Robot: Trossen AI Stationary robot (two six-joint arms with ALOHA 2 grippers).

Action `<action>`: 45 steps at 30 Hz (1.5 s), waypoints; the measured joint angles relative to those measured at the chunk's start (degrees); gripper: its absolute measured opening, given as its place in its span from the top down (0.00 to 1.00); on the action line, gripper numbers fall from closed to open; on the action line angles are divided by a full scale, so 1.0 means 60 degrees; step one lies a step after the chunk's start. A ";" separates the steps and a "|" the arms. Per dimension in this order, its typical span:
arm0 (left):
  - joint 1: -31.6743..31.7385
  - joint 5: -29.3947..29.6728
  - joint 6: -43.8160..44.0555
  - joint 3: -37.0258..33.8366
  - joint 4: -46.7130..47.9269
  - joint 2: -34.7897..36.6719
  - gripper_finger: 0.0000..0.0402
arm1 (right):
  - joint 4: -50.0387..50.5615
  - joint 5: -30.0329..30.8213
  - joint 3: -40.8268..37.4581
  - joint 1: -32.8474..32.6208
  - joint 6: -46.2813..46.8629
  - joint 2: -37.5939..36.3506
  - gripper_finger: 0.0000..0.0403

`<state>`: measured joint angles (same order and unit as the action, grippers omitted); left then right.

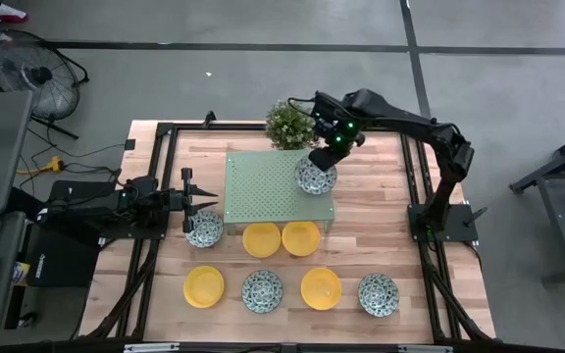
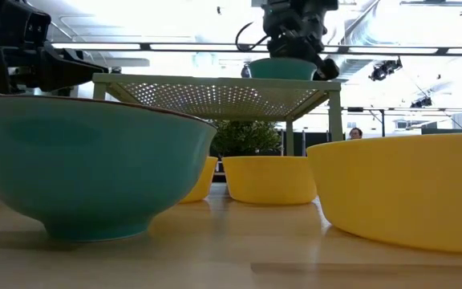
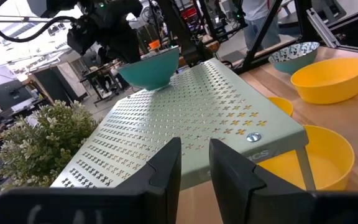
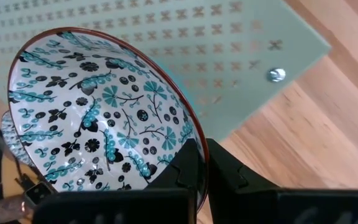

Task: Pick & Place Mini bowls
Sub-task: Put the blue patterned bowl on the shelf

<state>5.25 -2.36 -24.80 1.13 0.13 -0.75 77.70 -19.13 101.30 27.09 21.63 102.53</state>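
Eight mini bowls are counted: four yellow bowls (image 1: 261,239) and four patterned bowls (image 1: 262,291). One green rack (image 1: 263,186) and one potted plant (image 1: 288,125) are also seen.

grey floor (image 1: 263,25) crossed by dark seam lines surrounds the wooden table (image 1: 381,250). a floor fan (image 1: 37,74) stands at one corner. long ceiling lights (image 2: 191,46) glow over cluttered workbenches (image 3: 98,78) behind.

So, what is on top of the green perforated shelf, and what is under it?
On the green shelf: one patterned bowl, its rim pinched by the right gripper. Two yellow bowls show at its front edge. The shelf covers whatever is farther under it.
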 joint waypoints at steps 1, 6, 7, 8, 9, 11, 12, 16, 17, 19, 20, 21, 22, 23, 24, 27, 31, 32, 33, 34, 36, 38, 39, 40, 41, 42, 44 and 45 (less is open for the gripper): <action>0.0000 0.0000 0.0000 0.0000 -0.0001 0.0000 0.80 | -0.0089 -0.0074 0.0000 -0.0034 0.0016 -0.0001 0.99; -0.0002 -0.0001 0.0003 0.0002 -0.0001 0.0000 0.80 | -0.0433 -0.0157 0.0000 -0.0172 0.0138 -0.0001 0.98; 0.0001 0.0002 0.0003 0.0002 0.0002 0.0000 0.80 | -0.0420 -0.0154 -0.0003 -0.0195 0.0138 -0.0001 0.98; -0.0002 -0.0001 0.0000 0.0002 0.0002 0.0000 0.80 | -0.0420 -0.0157 -0.0004 -0.0217 0.0138 -0.0001 0.99; 0.0000 0.0000 0.0002 0.0001 0.0002 0.0000 0.80 | -0.0427 -0.0160 -0.0004 -0.0238 0.0138 -0.0001 0.99; 0.0001 0.0001 0.0000 0.0001 0.0001 0.0000 0.80 | -0.0422 -0.0160 -0.0004 -0.0276 0.0138 -0.0001 0.99; -0.0002 0.0001 0.0001 0.0001 0.0000 0.0000 0.80 | -0.0422 -0.0161 -0.0004 -0.0276 0.0127 -0.0001 0.99; -0.0002 -0.0001 0.0001 -0.0001 0.0000 0.0000 0.80 | -0.0427 -0.0146 -0.0004 -0.0276 0.0072 -0.0005 0.98; -0.0002 -0.0001 0.0000 -0.0001 -0.0001 0.0000 0.80 | -0.0431 -0.0143 -0.0004 -0.0273 0.0069 -0.0005 0.98; 0.0001 -0.0001 0.0002 0.0000 0.0000 0.0000 0.80 | -0.0427 -0.0150 -0.0004 -0.0273 0.0066 -0.0005 0.98; 0.0001 0.0002 0.0000 0.0002 -0.0001 0.0000 0.80 | -0.0427 -0.0156 -0.0004 -0.0275 0.0066 -0.0005 0.98; 0.0000 -0.0001 0.0002 -0.0001 0.0000 0.0000 0.80 | -0.0427 -0.0157 -0.0004 -0.0276 0.0066 -0.0005 0.98; -0.0001 -0.0001 0.0002 -0.0001 0.0000 0.0000 0.80 | -0.0427 -0.0157 -0.0004 -0.0276 0.0052 -0.0005 0.98; 0.0000 0.0000 0.0002 0.0002 0.0002 0.0000 0.80 | -0.0425 -0.0157 -0.0004 -0.0276 0.0033 -0.0005 0.98; -0.0002 0.0000 0.0004 0.0001 0.0001 0.0000 0.80 | -0.0427 -0.0157 -0.0004 -0.0276 0.0037 -0.0005 0.98; -0.0002 -0.0001 0.0000 0.0002 -0.0001 0.0000 0.80 | -0.0424 -0.0157 -0.0004 -0.0276 0.0047 -0.0008 0.98; 0.0001 -0.0001 0.0003 -0.0001 -0.0001 0.0000 0.80 | -0.0354 -0.0161 -0.0004 -0.0276 0.0018 -0.0008 0.98; -0.0002 -0.0001 0.0004 -0.0001 -0.0001 0.0000 0.80 | -0.0359 -0.0159 -0.0004 -0.0276 0.0008 -0.0008 0.98; 0.0000 0.0000 0.0000 0.0000 0.0001 0.0000 0.80 | -0.0371 -0.0160 -0.0004 -0.0273 -0.0001 -0.0008 0.98; -0.0002 -0.0001 0.0000 -0.0001 -0.0001 0.0000 0.80 | -0.0383 -0.0161 -0.0004 -0.0273 -0.0008 -0.0008 0.97; -0.0001 0.0001 0.0000 0.0001 0.0000 0.0000 0.80 | -0.0383 -0.0161 -0.0004 -0.0276 -0.0011 -0.0008 0.97; -0.0002 0.0000 0.0000 0.0000 0.0002 0.0000 0.80 | -0.0385 -0.0161 -0.0004 -0.0276 -0.0011 -0.0008 0.96; 0.0000 0.0002 0.0002 -0.0001 0.0002 0.0000 0.80 | -0.0383 -0.0161 -0.0004 -0.0276 -0.0011 -0.0008 0.96; 0.0001 0.0000 0.0001 0.0000 0.0001 0.0000 0.80 | -0.0384 -0.0161 -0.0004 -0.0275 -0.0016 -0.0008 0.95; 0.0001 -0.0001 0.0001 0.0002 0.0002 0.0000 0.80 | -0.0387 -0.0161 -0.0004 -0.0275 -0.0033 -0.0008 0.95; 0.0000 0.0001 0.0003 0.0000 0.0000 0.0000 0.80 | -0.0387 -0.0161 -0.0004 -0.0276 -0.0040 -0.0008 0.95; -0.0002 -0.0001 0.0000 -0.0001 -0.0001 0.0000 0.80 | -0.0387 -0.0161 -0.0004 -0.0276 -0.0044 -0.0008 0.95; -0.0002 -0.0001 0.0000 -0.0001 0.0002 0.0000 0.80 | -0.0387 -0.0161 -0.0004 -0.0276 -0.0044 -0.0008 0.95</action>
<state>5.24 -2.37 -24.80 1.13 0.14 -0.75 75.37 -20.10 101.27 25.43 21.37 102.48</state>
